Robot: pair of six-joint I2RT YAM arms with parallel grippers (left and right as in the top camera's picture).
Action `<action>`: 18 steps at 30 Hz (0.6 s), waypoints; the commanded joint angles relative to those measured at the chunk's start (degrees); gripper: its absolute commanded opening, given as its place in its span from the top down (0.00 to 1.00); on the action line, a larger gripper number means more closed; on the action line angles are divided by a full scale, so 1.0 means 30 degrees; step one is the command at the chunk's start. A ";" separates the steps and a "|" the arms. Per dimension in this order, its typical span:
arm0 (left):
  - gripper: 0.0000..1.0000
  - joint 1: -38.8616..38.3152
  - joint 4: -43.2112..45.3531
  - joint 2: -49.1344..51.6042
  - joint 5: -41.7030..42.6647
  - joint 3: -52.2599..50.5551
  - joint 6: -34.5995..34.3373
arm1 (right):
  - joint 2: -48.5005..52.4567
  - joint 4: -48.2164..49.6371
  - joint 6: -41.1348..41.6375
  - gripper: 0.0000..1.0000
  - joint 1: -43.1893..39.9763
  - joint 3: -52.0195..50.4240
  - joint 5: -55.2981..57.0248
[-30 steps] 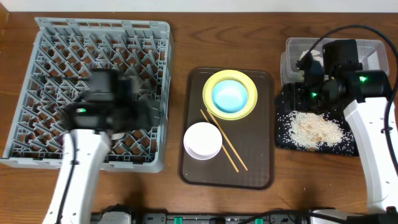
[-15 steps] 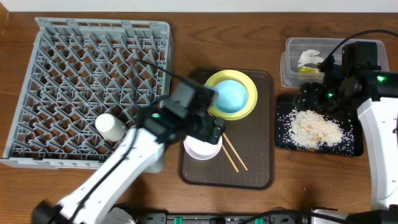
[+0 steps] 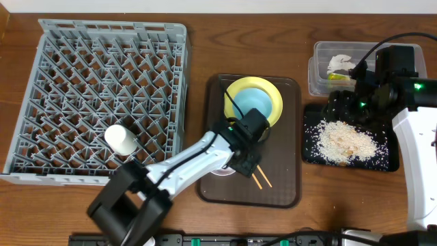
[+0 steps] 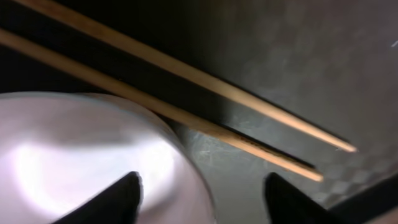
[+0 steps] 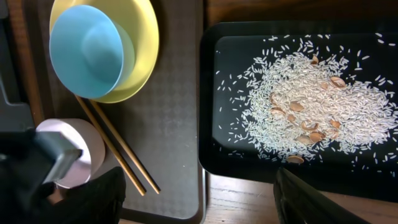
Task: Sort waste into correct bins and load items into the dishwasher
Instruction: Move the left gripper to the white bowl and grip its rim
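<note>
My left gripper (image 4: 205, 199) is open, its fingers either side of the rim of the pale pink-white bowl (image 4: 74, 155) on the brown tray; in the overhead view it sits at the tray's lower middle (image 3: 247, 162). The wooden chopsticks (image 4: 186, 99) lie just beyond the bowl. The light blue bowl (image 3: 251, 106) sits in the yellow plate (image 3: 273, 96). The white cup (image 3: 119, 139) lies in the grey dish rack (image 3: 102, 41). My right gripper (image 5: 202, 199) is open and empty above the black tray (image 5: 217, 93) of rice scraps (image 5: 311, 99). The clear tub (image 3: 319, 75) holds the tissue (image 3: 339, 63) and wrapper.
The brown serving tray (image 3: 287, 178) lies between the rack and the bins. My left arm crosses from the front edge over the tray's left half. The black tray (image 3: 311, 154) sits just right of the brown tray, with the tub behind it.
My left arm has swung from the rack, leaving the white cup there, over to the brown tray and down around the pale bowl's rim. The right arm shifted slightly right, then stayed.
</note>
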 commanded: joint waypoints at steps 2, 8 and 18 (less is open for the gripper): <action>0.52 -0.0102 0.0029 0.0765 -0.0743 0.0109 -0.0102 | 0.0044 -0.0022 0.0211 0.26 -0.0131 0.0350 0.0109; 0.61 -0.0109 0.0277 0.0765 -0.2324 0.0102 -0.0109 | 0.0044 -0.0160 0.0211 0.26 -0.0131 0.0350 0.0117; 0.63 -0.0197 0.0270 0.0801 -0.2324 -0.0466 -0.0554 | 0.0044 -0.0160 0.0197 0.26 -0.0131 0.0350 0.0117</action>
